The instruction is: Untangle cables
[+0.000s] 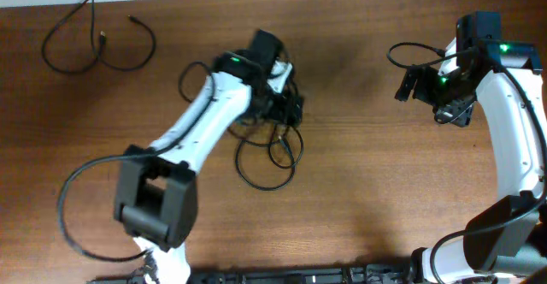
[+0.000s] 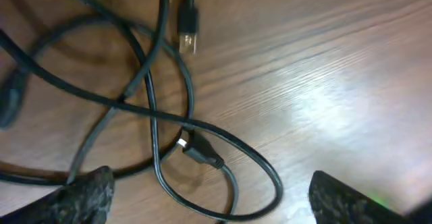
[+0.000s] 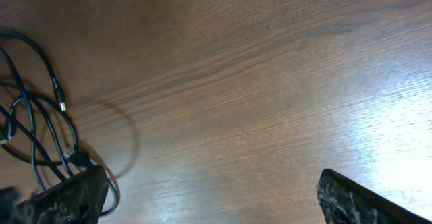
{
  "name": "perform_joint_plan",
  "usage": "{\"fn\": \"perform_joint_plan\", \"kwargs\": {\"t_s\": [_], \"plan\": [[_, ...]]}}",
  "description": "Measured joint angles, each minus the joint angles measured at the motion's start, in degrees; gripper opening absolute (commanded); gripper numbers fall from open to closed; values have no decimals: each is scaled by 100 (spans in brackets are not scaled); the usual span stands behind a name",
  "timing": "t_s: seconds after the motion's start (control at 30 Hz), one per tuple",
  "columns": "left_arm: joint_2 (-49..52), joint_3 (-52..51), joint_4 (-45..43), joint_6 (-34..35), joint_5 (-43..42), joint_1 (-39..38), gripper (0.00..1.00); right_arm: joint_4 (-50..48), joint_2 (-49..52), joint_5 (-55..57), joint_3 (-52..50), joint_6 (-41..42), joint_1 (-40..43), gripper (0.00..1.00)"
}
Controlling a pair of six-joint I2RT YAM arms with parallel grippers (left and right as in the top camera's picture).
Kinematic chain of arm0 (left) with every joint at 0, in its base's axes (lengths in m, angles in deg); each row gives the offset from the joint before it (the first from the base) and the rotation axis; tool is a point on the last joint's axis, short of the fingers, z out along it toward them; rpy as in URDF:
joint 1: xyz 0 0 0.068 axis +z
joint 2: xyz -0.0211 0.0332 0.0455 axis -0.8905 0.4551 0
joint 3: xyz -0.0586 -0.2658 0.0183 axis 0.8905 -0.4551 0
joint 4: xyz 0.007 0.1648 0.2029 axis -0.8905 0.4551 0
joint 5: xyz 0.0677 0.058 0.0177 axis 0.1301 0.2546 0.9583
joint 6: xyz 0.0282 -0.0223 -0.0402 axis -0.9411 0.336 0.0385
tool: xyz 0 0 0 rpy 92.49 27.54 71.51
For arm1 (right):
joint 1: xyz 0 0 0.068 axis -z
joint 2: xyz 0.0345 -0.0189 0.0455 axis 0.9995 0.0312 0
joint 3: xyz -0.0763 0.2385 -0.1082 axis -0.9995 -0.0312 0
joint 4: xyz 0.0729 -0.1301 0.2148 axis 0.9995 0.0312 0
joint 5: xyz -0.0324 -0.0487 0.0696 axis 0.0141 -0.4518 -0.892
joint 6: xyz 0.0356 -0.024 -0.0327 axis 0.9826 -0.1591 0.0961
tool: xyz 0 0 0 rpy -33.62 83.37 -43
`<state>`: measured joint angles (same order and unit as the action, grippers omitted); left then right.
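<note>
This is a robotics lab or test bench, not a home or a shop. Two white robot arms, the left arm [image 1: 201,117] and the right arm [image 1: 517,121], reach in from the near edge over a brown wood-grain table [image 1: 385,190]. A small green light [image 1: 504,48] glows near each wrist, and each wrist carries a camera looking down at the wood. Thin black cables [image 1: 273,160] lie in a tangled heap on the tabletop by the left arm, with a loose cable [image 1: 85,44] set apart at the far left corner; the room around the table does not show.
</note>
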<state>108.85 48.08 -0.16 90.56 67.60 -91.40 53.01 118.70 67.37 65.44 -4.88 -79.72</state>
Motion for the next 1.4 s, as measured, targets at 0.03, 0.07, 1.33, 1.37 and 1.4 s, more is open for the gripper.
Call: {"fn": "perform_joint_plan", "kwargs": {"t_s": [0.03, 0.07, 1.33, 1.37, 1.4], "plan": [[94, -7, 15, 168, 155, -144, 90, -2, 0, 2, -2, 0, 0, 98], [111, -7, 15, 343, 212, -199, 89, -2, 0, 0, -2, 0, 0, 98], [-975, 4188, 1585, 1130, 2785, -868, 0, 4, 0, 0, -2, 2, 0, 98], [-1161, 4205, 1384, 1130, 2844, -857, 0, 7, 0, 2, -2, -2, 0, 98], [-1296, 4223, 1270, 1130, 2863, -822, 0, 0, 0, 0, -2, -2, 0, 98]]}}
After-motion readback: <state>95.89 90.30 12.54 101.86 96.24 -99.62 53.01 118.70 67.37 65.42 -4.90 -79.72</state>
